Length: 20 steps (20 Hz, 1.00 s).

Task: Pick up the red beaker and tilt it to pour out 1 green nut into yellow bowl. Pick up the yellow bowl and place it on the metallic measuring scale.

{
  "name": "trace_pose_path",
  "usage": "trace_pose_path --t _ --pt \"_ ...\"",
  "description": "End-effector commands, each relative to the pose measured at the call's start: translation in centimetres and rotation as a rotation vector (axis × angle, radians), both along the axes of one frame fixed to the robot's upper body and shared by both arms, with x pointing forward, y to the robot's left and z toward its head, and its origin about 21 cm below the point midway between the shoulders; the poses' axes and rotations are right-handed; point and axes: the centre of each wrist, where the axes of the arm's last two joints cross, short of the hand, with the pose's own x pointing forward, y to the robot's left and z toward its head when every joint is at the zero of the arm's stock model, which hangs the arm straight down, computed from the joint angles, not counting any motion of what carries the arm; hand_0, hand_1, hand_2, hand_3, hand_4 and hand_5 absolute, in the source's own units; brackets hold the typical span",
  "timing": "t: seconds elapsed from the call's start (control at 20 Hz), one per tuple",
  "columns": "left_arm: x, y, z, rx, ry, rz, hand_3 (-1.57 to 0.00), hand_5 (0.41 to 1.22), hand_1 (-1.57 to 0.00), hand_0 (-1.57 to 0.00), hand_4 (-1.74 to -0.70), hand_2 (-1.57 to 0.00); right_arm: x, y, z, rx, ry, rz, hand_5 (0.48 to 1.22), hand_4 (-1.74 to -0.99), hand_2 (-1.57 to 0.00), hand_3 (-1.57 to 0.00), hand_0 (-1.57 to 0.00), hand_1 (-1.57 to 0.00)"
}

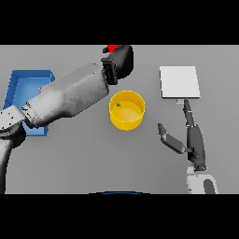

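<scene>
A yellow bowl stands in the middle of the table with one small green nut inside it. Beyond the bowl, my left hand reaches across to the far edge and covers most of the red beaker, of which only a small red part shows above the hand. Whether the fingers curl round the beaker is hidden. The metallic scale lies flat at the right. My right hand rests open just below the scale, fingers straight, thumb spread toward the bowl.
A blue tray sits at the left, partly behind my left forearm, which crosses the table diagonally above it.
</scene>
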Motion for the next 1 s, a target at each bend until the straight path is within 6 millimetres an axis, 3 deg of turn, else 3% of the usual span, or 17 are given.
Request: trace_pose_path --t 0.0,0.05,0.15,0.35,0.5,0.65,0.85,0.95 --pt "0.6 0.4 1.2 -0.025 -0.022 0.003 -1.49 1.221 -1.57 -1.57 -1.73 -1.57 0.1 0.2 -0.1 -0.003 0.006 0.001 0.592 -1.203 0.0 0.0 0.0 0.0" --pt "1.2 0.6 3.0 -0.05 -0.05 0.021 -1.51 1.221 -1.57 -1.57 -1.68 -1.4 0.5 0.3 0.1 0.0 0.013 0.001 0.592 -1.201 0.0 0.0 0.0 0.0" --pt "2.1 1.4 6.6 -0.122 -0.072 0.041 -1.04 1.221 -1.57 -1.57 -1.7 -1.46 0.5 0.2 -0.1 0.012 0.009 0.007 0.596 -1.186 0.0 0.0 0.0 0.0" --pt "3.9 3.8 12.5 -0.331 -0.133 0.185 -1.35 1.221 -1.57 -1.57 -1.71 -1.53 0.4 0.2 -0.3 0.059 0.016 0.032 0.595 -1.183 0.0 0.0 0.0 0.0" --pt "5.6 8.6 14.4 -0.652 -0.115 0.395 -1.38 1.221 -1.57 -1.57 -1.73 -1.55 0.8 0.0 -0.1 0.064 0.004 0.041 0.594 -1.199 0.0 0.0 0.0 0.0" --pt "6.7 14.4 14.4 -0.982 -0.084 0.583 -1.37 1.221 -1.57 -1.57 -1.73 -1.56 0.5 -0.3 -0.6 0.072 0.01 0.054 0.592 -1.224 0.0 0.0 0.0 0.0" --pt "6.5 21.7 12.6 -1.325 -0.046 0.674 -1.43 1.221 -1.57 -1.57 -1.74 -1.57 0.8 -0.4 -0.6 0.056 -0.003 0.057 0.586 -1.222 0.0 0.0 0.0 0.0" --pt "6.0 24.6 10.5 -1.461 -0.077 0.767 -1.41 1.221 -1.57 -1.57 -1.74 -1.57 0.9 -0.6 -0.4 0.035 -0.017 0.062 0.591 -1.223 0.0 0.0 0.0 0.0"
